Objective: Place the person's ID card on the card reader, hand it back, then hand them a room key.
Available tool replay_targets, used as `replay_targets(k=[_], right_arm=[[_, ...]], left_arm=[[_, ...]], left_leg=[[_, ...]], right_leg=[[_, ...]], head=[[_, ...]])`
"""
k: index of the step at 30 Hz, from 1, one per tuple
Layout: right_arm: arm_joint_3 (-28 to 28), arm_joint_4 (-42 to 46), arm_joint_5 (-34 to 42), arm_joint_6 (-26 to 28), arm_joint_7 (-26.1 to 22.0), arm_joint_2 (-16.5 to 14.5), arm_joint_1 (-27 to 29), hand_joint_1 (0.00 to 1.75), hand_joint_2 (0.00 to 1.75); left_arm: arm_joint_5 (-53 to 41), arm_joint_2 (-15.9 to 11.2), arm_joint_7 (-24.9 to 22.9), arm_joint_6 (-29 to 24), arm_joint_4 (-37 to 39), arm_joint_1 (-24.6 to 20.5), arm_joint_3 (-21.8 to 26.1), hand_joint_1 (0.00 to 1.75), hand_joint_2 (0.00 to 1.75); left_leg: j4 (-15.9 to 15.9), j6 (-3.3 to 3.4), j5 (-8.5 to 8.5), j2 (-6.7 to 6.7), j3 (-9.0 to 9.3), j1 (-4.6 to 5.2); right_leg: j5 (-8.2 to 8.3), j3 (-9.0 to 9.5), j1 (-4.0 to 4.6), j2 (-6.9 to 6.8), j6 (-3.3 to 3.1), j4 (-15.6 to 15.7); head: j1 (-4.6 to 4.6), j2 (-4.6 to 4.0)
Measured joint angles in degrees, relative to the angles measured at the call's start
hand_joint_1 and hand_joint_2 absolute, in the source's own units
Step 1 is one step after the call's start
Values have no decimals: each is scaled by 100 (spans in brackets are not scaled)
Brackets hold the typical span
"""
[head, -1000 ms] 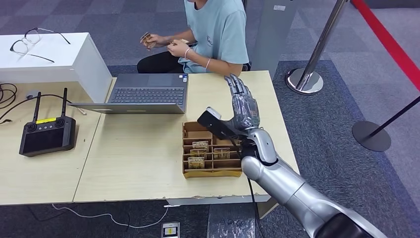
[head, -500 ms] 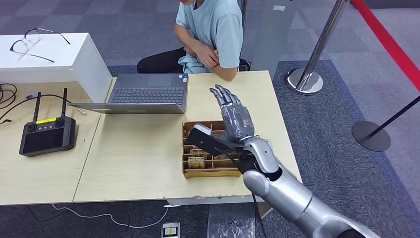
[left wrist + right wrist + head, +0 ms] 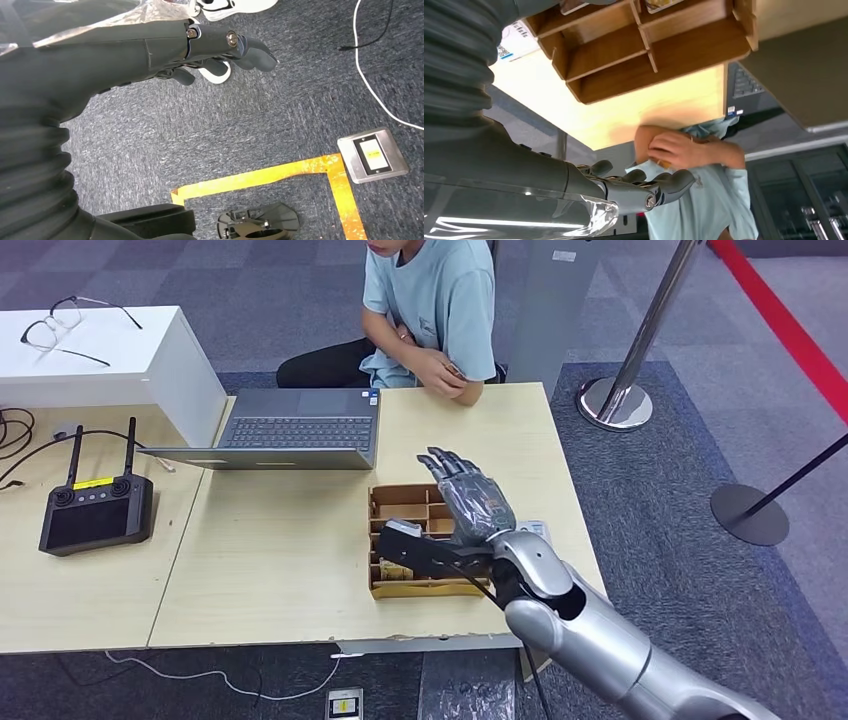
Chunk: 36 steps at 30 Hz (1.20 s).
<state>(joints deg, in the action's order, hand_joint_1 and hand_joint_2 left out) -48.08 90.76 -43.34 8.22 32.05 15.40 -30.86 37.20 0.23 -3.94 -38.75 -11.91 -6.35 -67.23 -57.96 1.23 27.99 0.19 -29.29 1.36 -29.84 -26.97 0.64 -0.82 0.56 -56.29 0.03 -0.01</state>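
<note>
While your right hand [image 3: 470, 502] hovers over the wooden key-card organiser [image 3: 392, 504], its fingers [image 3: 445, 462] spread wide, holding nothing. Likely positioned to pick a room key. Left hand [image 3: 210, 47] hangs loosely open above the carpet.

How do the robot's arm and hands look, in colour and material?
The right arm is smooth silver metal with rounded joints and a thin black cable along it. The right hand has dark grey fingers and a glossy clear cover over its back. The left hand is dark grey, with visible screws and a ribbed cover behind.
</note>
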Motion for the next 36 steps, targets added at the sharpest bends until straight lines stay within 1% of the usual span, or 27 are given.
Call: replay_targets(k=[3,4,7,10,11,13,17,20,21,22,23,25,27,30,36], right_arm=[[-48,35,90,-224,114,58,-2,1,175],[-63,41,115,-281,145,75,-2,4,175],[-114,52,153,-350,190,121,-4,20,175],[-155,56,140,-326,208,155,-5,23,175],[-163,55,129,-303,210,162,-4,26,175],[-184,48,112,-237,210,173,-4,41,175],[-219,-1,95,-49,176,175,16,114,175],[-237,-42,98,8,149,175,27,130,175],[-242,-51,98,26,142,175,33,131,175],[-244,-61,97,50,136,175,40,124,175],[-245,-69,97,74,132,175,48,115,175],[-245,-92,96,103,128,175,59,89,175],[-245,-109,96,113,128,175,71,74,175],[-245,-132,96,167,119,175,106,69,175],[-247,-251,110,312,13,168,198,71,175]], left_arm=[[-2,-1,-25,2,0,0,16,0,175],[-3,-1,-30,2,0,0,22,0,175],[-7,-1,-37,2,0,0,41,0,175],[-12,-1,-39,2,0,0,49,0,175],[-14,-1,-39,2,0,0,49,0,175],[-17,-1,-39,2,0,0,51,0,175],[-23,-1,-40,2,0,-1,54,0,175],[-26,-1,-45,2,0,-1,54,0,175],[-26,-1,-49,2,0,-1,54,0,175],[-25,-1,-58,2,0,-1,54,0,175],[-24,-1,-67,3,0,-1,54,0,175],[-23,-1,-81,4,0,-1,54,0,175],[-20,1,-83,4,0,-1,54,0,175],[-17,1,-84,8,0,0,54,0,175],[-25,2,-87,8,0,-1,54,0,175]], left_leg=[[0,0,0,0,0,0],[0,0,0,0,0,0],[0,0,0,0,0,0],[0,0,0,0,0,0],[1,0,0,0,-1,0],[1,0,0,0,-1,0],[1,0,0,0,-1,0],[1,0,0,0,-1,0],[1,0,0,0,-1,0],[1,0,0,0,-1,0],[0,0,0,1,-1,0],[1,0,0,0,0,0],[1,0,0,0,0,0],[1,0,0,0,0,0],[1,0,0,1,-1,0]], right_leg=[[0,0,0,0,0,0],[0,0,0,0,0,0],[0,0,0,0,0,0],[0,0,0,0,0,0],[0,0,0,0,0,0],[0,-1,0,0,0,0],[0,0,0,0,0,0],[0,0,0,0,0,0],[0,0,0,0,0,0],[0,0,0,0,0,0],[0,0,0,0,0,0],[0,0,0,0,0,0],[0,0,0,0,0,0],[0,0,0,0,0,0],[0,0,0,0,0,0]], head=[[0,0],[0,0],[0,1],[0,1],[0,1],[0,1],[0,1],[0,1],[0,1],[0,1],[0,1],[1,0],[1,0],[1,1],[1,1]])
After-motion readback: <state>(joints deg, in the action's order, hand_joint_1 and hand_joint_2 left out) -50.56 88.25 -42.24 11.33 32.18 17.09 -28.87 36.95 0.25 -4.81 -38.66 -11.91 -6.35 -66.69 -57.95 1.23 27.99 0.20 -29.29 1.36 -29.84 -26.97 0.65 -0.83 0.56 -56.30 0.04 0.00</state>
